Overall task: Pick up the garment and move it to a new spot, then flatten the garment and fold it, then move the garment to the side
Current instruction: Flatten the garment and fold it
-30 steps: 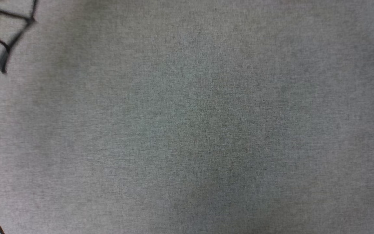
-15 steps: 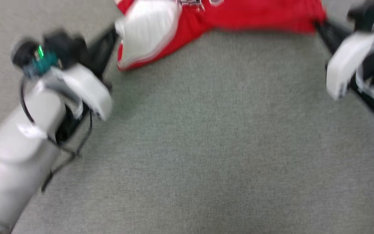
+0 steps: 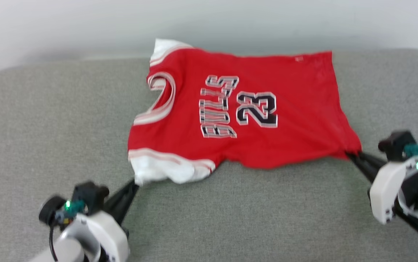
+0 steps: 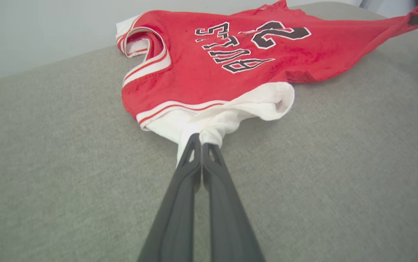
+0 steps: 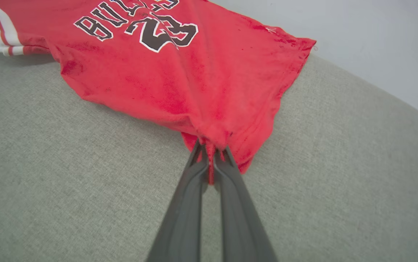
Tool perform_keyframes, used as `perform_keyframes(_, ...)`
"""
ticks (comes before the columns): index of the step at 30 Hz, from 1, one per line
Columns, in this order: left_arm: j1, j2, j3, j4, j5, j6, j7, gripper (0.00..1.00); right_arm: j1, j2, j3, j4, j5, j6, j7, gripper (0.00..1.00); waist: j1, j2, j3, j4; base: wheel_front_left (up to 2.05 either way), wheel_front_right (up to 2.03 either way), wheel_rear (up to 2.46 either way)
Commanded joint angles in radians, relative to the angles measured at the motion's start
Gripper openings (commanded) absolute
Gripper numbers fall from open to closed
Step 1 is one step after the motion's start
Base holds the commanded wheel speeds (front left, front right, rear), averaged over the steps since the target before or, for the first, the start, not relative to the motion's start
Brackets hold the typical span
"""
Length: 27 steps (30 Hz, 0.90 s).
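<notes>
The garment (image 3: 267, 142), a red jersey with white sleeves and black lettering, lies face up and spread across the grey cloth surface (image 3: 230, 218), collar to the left. My left gripper (image 3: 135, 185) is shut on the near white sleeve (image 4: 230, 116), which bunches at the fingertips of that left gripper (image 4: 201, 140). My right gripper (image 3: 350, 154) is shut on the near right hem corner; red cloth is pinched between the fingers of the right gripper (image 5: 210, 145). The garment (image 5: 180, 72) stretches between the two grips, and the garment (image 4: 209, 69) sags slightly along its near edge.
A pale wall (image 3: 85, 25) rises just behind the surface's rounded far edge. Bare grey cloth extends left, right and in front of the garment.
The head camera has swung up from bare cloth, bringing the whole garment and both arms into view. Both grippers stay shut on the cloth.
</notes>
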Motion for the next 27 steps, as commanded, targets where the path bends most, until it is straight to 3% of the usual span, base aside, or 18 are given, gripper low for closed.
perform_keyframes(1,0.059,0.014,-0.007,-0.029,-0.018,0.02,0.005,0.0,0.057,-0.018,-0.009,-0.022,0.009,-0.001,0.007,0.0,0.0003,-0.0001,-0.058,0.0,0.0,0.0,0.0)
perform_keyframes(5,0.169,0.033,-0.043,-0.095,-0.036,0.059,0.026,0.0,0.182,-0.048,-0.029,-0.074,-0.009,-0.001,0.011,0.0,0.0003,-0.0001,-0.106,0.011,0.0,0.0,0.0)
perform_keyframes(17,0.429,0.074,-0.082,-0.199,-0.119,0.164,0.031,0.0,0.543,-0.032,-0.228,-0.154,-0.064,-0.001,0.032,0.0,0.0003,-0.0001,-0.199,0.022,0.0,0.0,0.0)
perform_keyframes(27,0.496,0.093,-0.092,-0.241,-0.142,0.188,0.026,0.0,0.735,-0.019,-0.376,-0.259,-0.093,-0.001,0.109,0.0,0.0003,-0.0001,-0.21,0.034,0.0,0.0,0.0)
